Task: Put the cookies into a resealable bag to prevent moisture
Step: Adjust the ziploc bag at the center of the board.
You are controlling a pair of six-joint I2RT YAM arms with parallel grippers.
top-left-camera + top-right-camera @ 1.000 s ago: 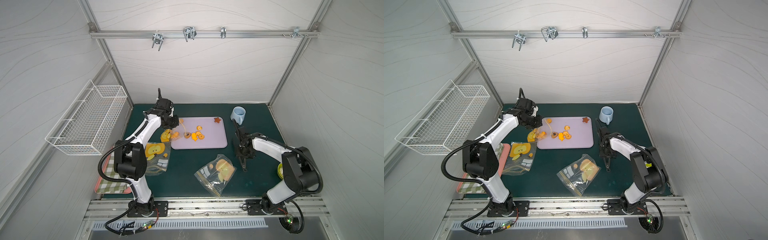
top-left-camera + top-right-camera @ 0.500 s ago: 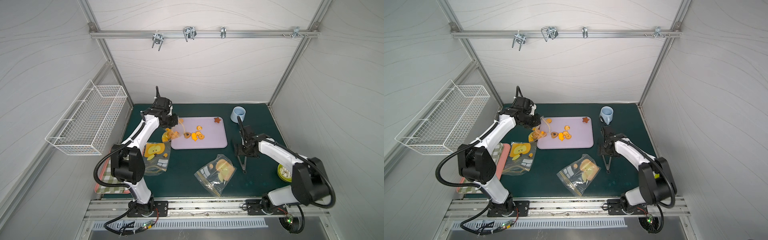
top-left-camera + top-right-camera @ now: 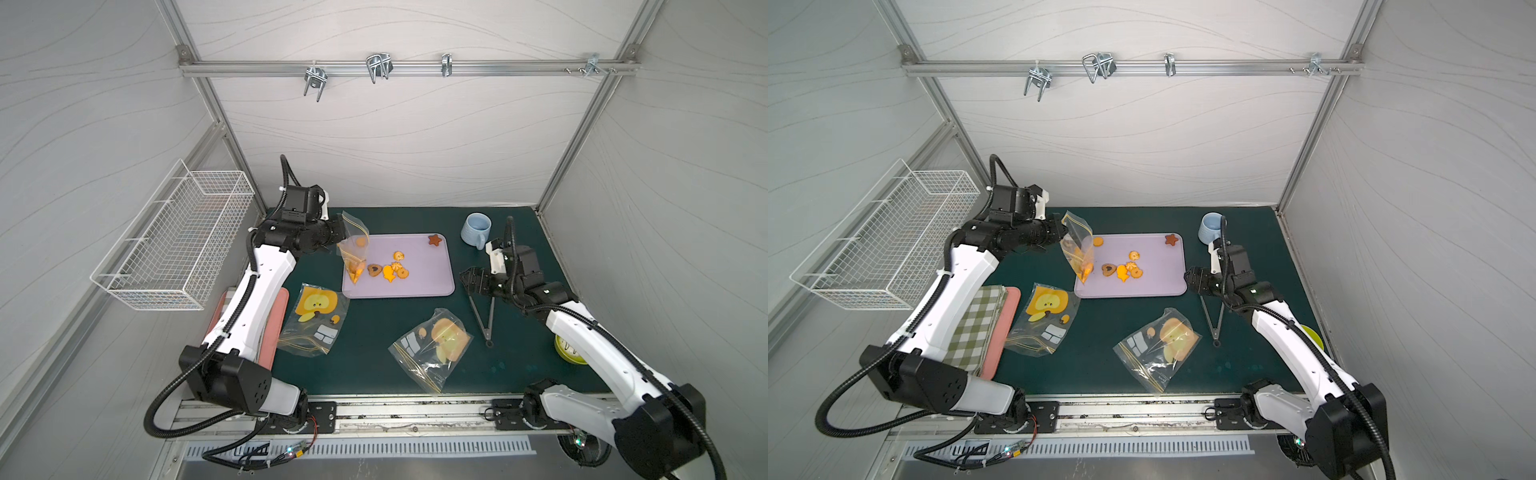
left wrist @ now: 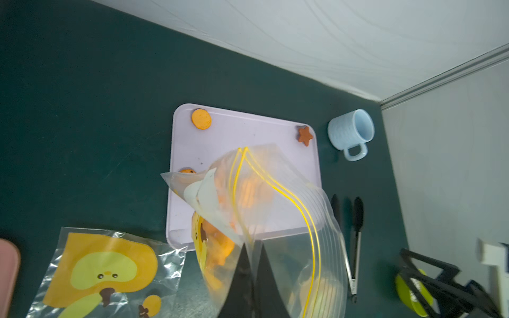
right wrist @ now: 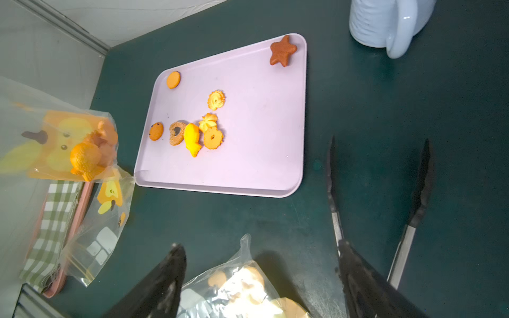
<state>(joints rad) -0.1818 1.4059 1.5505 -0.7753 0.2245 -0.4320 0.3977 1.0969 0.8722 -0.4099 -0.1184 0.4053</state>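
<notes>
Several cookies (image 3: pixel 392 270) (image 5: pixel 198 129) lie on a lilac tray (image 3: pixel 424 274) (image 5: pixel 261 124), with a brown star cookie (image 3: pixel 434 239) (image 5: pixel 282 51) in its far right corner. My left gripper (image 3: pixel 340 239) (image 3: pixel 1061 237) (image 4: pixel 252 243) is shut on the rim of a clear resealable bag (image 3: pixel 354 253) (image 4: pixel 275 192) (image 5: pixel 68 143). The bag hangs over the tray's left edge with orange cookies in its bottom. My right gripper (image 3: pixel 467 280) (image 3: pixel 1190 278) (image 5: pixel 260 246) is open and holds nothing, just right of the tray above black tongs (image 3: pixel 482 311) (image 5: pixel 413 206).
Two more printed bags (image 3: pixel 313 320) (image 3: pixel 432 345) lie flat on the green mat in front of the tray. A blue mug (image 3: pixel 476 228) stands at the back right. A checked cloth (image 3: pixel 976 328) on a pink tray lies at the left, under a wire basket (image 3: pixel 178 245). A green dish (image 3: pixel 569 351) shows behind the right arm.
My right gripper has opened wider and its arm has swung out to the right; the tongs lie on the mat. My left gripper has carried the bag a little higher and over the tray's edge.
</notes>
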